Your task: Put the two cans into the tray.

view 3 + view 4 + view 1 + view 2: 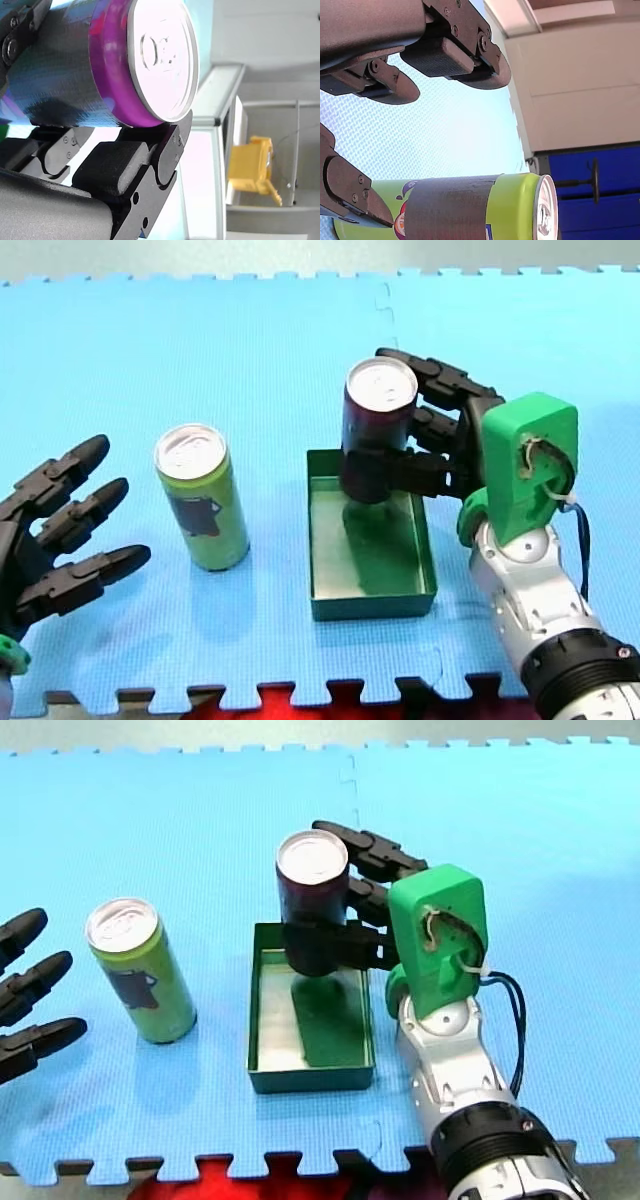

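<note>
Fingers of my right hand wrap the purple can, the tray beneath them; my left hand holds nothing, the green can beside its fingertips.

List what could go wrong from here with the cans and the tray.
1. The right hand holds the purple can above the far end of the tray; released there, it may clip the rim and topple.
2. The green can stands upright on the mat near the empty left hand; a sideways reach might knock it over.
</note>
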You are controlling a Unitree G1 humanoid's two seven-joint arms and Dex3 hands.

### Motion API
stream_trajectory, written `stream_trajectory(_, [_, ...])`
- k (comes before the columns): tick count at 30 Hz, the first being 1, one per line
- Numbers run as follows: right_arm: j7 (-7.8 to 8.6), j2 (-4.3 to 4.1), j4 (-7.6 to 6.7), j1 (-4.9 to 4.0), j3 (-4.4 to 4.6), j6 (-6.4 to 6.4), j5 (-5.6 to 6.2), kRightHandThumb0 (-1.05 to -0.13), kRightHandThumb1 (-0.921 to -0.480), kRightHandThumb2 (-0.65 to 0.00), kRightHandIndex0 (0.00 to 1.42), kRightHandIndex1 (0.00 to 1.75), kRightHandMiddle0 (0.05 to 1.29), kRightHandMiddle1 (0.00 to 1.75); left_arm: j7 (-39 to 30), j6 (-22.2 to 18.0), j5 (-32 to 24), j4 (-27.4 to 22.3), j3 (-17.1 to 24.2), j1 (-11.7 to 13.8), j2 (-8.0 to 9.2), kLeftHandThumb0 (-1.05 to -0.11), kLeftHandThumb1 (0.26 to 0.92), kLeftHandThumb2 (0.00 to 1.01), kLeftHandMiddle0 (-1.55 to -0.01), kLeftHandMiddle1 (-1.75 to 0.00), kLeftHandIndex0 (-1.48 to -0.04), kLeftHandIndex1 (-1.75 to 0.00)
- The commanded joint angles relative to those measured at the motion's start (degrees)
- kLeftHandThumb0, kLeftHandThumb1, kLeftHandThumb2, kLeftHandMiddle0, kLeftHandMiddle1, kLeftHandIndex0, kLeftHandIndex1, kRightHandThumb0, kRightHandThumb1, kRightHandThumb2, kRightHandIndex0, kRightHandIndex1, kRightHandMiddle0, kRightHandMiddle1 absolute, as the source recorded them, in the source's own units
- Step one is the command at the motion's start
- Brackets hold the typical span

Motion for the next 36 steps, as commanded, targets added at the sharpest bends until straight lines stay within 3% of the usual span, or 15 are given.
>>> stream_trajectory(1, [0.18, -0.17, 0.74, -0.94, -0.42, -1.7, 0.47, -0.433, -0.748, -0.001, 1.33, 0.0, 1.19, 0.0, 0.0, 0.3, -0.2, -0.6, 0.2, 0.2, 0.38, -0.713, 0.615, 0.0, -0.55, 0.0, -0.53, 0.0])
stream_trajectory(8, [0.8, -0.19, 1.7, -1.34, -0.78, -3.05, 0.48, -0.431, -0.75, -0.001, 1.34, 0.0, 1.2, 0.0, 0.5, 0.7, 0.0, -2.2, 0.0, 0.9, 0.46, -0.719, 0.617, 0.0, -0.54, 0.0, -0.53, 0.0])
stream_trajectory(16, [1.12, -0.06, 1.45, -1.01, -0.66, -3.59, 0.31, -0.424, -0.753, -0.001, 1.33, 0.0, 1.21, 0.0, 0.9, 1.1, 0.2, -3.7, 0.0, 1.7, 0.87, -0.722, 0.617, 0.0, -0.54, 0.0, -0.53, 0.0])
stream_trajectory(23, [2.15, 0.24, 2.68, -0.84, -1.27, -5.19, 1.09, -0.419, -0.755, -0.001, 1.33, 0.0, 1.21, 0.0, 1.0, 1.4, 0.2, -4.3, 0.0, 1.9, 1.14, -0.708, 0.615, 0.0, -0.55, 0.0, -0.54, 0.0])
stream_trajectory(36, [2.55, -0.12, 2.78, -0.31, -1.46, -5.89, 1.36, -0.414, -0.755, 0.0, 1.33, 0.0, 1.22, 0.0, 0.5, 1.9, -0.3, -5.2, 0.2, 2.4, 1.21, -0.662, 0.609, 0.0, -0.55, 0.0, -0.54, 0.0])
